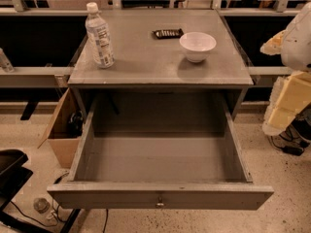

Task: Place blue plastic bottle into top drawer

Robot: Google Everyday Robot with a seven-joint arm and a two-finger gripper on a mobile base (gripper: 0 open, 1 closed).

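The gripper (285, 106), right of the desk (146, 64), is cut off by the right edge. The dark flat object (167, 33) on the desk's far side is too small to identify. The cardboard box (58, 130) at left sits partly hidden behind the top drawer (77, 154).

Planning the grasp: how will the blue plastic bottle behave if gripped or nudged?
Blue plastic bottle: tall, narrow, upright, so probably tips if nudged high. Thin clear walls likely flex; round, may roll. Gripper sits at right edge.
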